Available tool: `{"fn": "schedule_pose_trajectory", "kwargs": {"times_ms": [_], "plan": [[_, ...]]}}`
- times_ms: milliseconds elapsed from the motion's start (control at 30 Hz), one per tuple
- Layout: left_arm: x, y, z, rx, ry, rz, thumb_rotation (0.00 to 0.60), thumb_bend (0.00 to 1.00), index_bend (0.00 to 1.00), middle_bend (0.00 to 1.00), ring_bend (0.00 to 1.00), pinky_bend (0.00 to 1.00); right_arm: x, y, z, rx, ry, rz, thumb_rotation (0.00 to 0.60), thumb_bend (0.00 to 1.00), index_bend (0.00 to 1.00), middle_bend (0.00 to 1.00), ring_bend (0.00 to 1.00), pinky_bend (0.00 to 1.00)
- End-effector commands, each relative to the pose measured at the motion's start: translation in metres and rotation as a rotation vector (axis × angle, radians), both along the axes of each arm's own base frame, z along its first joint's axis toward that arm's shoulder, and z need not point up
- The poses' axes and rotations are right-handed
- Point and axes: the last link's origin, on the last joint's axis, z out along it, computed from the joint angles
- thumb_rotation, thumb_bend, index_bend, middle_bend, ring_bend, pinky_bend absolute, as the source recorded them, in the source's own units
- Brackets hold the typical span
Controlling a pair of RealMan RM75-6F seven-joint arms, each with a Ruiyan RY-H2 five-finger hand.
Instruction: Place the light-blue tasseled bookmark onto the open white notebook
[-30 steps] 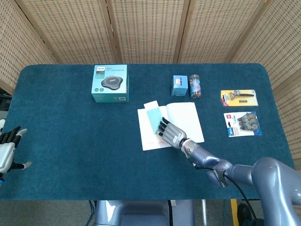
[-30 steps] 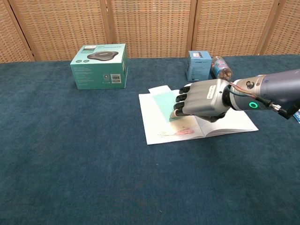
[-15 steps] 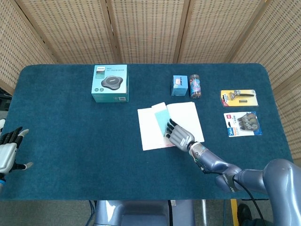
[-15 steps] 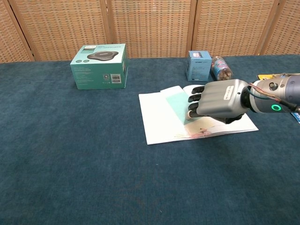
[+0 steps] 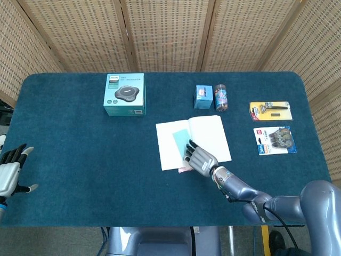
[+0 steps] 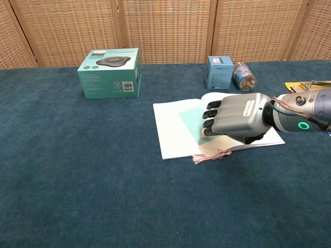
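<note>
The open white notebook [image 5: 166, 146] [image 6: 168, 132] lies at the table's middle. The light-blue bookmark [image 5: 180, 140] [image 6: 190, 117] lies flat on its left page near the spine, and its pink tassel [image 5: 185, 169] [image 6: 211, 155] hangs over the notebook's front edge onto the cloth. My right hand [image 5: 200, 158] [image 6: 236, 114] rests knuckles-up over the bookmark's near end, fingers curled down onto it; the thumb is hidden, so the grip underneath does not show. My left hand [image 5: 9, 172] hovers at the far left table edge, fingers spread, holding nothing.
A teal box [image 5: 125, 94] [image 6: 109, 72] stands at the back left. A small blue box [image 5: 203, 97] [image 6: 220, 72] and a jar [image 5: 221, 97] [image 6: 243, 75] stand just behind the notebook. Two blister packs [image 5: 270, 111] [image 5: 275, 140] lie to the right.
My right hand drew back toward me and to the right, pulling the bookmark from the notebook's far left down beside the spine. The tassel now overhangs the front edge. The left hand stayed put.
</note>
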Motion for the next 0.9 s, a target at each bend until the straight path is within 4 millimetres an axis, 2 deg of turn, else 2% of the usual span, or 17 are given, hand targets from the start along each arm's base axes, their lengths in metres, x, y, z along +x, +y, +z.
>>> {"fn": "schedule_pose_trajectory", "kwargs": {"times_ms": [33,300,600,767,833,900], "plan": [[-0.001,0.000,0.001,0.001,-0.001,0.002,0.600,0.00,0.00,0.00,0.00,0.00,0.009,0.003,-0.004,0.000,-0.011,0.013,0.600,1.00,0.13,0.15,0.00,0.01],[-0.001,0.000,0.001,0.001,-0.005,0.001,0.600,0.00,0.00,0.00,0.00,0.00,0.018,0.004,-0.010,-0.023,-0.027,0.001,0.600,1.00,0.13,0.15,0.00,0.02],[-0.001,0.000,0.002,0.002,-0.006,0.001,0.600,0.00,0.00,0.00,0.00,0.00,0.022,0.002,-0.008,-0.044,-0.049,-0.029,0.600,1.00,0.13,0.15,0.00,0.03],[-0.001,0.000,0.001,-0.002,-0.004,0.002,0.600,0.00,0.00,0.00,0.00,0.00,0.053,-0.004,0.009,-0.041,-0.243,-0.010,0.600,1.00,0.13,0.13,0.00,0.03],[-0.001,0.000,0.000,-0.003,-0.004,0.001,0.600,0.00,0.00,0.00,0.00,0.00,0.059,-0.010,0.013,-0.034,-0.290,0.007,0.600,1.00,0.12,0.08,0.00,0.03],[-0.001,0.000,0.000,-0.002,-0.003,0.001,0.600,0.00,0.00,0.00,0.00,0.00,0.062,-0.021,0.017,-0.050,-0.318,0.022,0.600,1.00,0.06,0.03,0.00,0.03]]}}
